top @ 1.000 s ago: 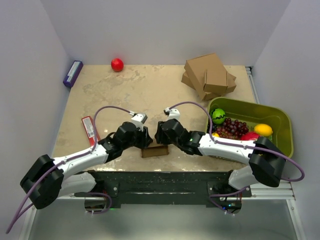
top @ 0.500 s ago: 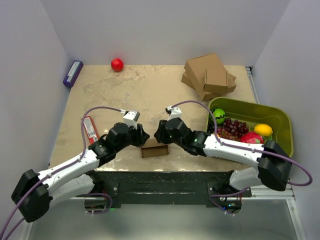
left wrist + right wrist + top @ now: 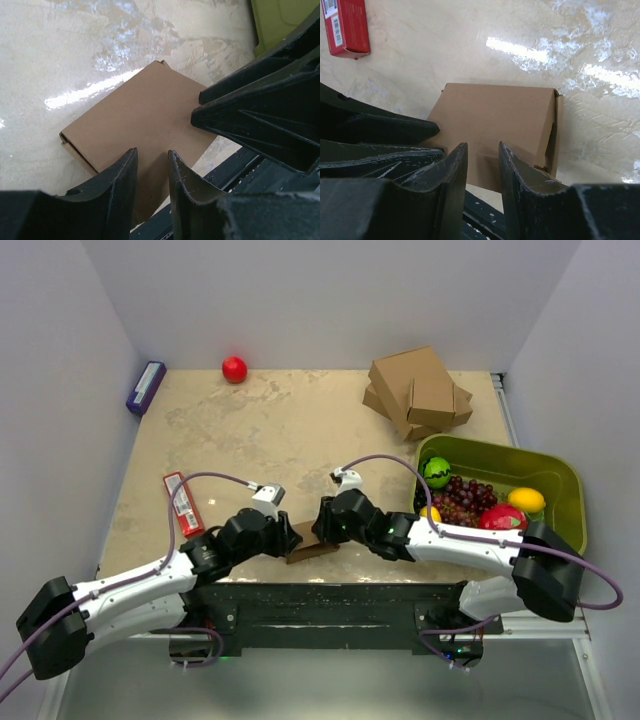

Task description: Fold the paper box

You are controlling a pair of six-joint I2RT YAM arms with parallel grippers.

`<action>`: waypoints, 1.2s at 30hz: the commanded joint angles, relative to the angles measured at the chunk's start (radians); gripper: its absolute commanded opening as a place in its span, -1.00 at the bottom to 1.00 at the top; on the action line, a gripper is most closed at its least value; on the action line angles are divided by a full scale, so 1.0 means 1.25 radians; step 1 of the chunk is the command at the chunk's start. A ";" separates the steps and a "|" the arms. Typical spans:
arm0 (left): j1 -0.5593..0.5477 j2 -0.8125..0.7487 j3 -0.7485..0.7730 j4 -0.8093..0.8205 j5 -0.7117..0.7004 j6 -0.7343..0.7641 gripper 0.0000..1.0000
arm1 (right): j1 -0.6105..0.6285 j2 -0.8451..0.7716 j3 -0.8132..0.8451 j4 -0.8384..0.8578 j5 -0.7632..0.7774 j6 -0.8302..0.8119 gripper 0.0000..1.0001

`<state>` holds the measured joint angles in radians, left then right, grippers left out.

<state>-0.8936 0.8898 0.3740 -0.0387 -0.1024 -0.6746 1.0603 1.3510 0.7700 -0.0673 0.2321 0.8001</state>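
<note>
Find paper box (image 3: 312,543) at table (image 3: 300,430) near edge, centre, under both grippers. Note left gripper (image 3: 152,157), right gripper (image 3: 482,150): slightly spread, pinching nothing. Press both ends evenly; avoid shoving it off edge.

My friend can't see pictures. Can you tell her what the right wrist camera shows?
A flat brown paper box lies on a shiny beige table, with the right tool over its near edge, its black fingers slightly apart. The left tool pokes in from the left side, and a red packet sits in the top left corner.
</note>
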 commanded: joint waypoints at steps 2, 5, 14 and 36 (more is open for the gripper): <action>-0.018 0.020 -0.024 0.019 -0.033 -0.036 -0.30 | 0.017 0.011 -0.016 0.021 -0.008 0.037 -0.31; -0.021 0.018 -0.039 0.047 -0.038 -0.043 -0.31 | 0.021 0.022 -0.020 0.020 -0.004 0.046 -0.32; -0.025 0.024 -0.082 0.079 -0.035 -0.063 -0.31 | 0.025 0.054 -0.022 0.022 -0.005 0.051 -0.33; -0.025 -0.082 0.022 -0.131 -0.056 -0.133 0.55 | 0.027 -0.032 0.081 -0.222 0.037 -0.054 0.57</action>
<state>-0.9234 0.8398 0.3843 -0.1162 -0.1886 -0.7616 1.0931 1.3548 0.8249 -0.2432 0.2787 0.7738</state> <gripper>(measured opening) 0.770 0.740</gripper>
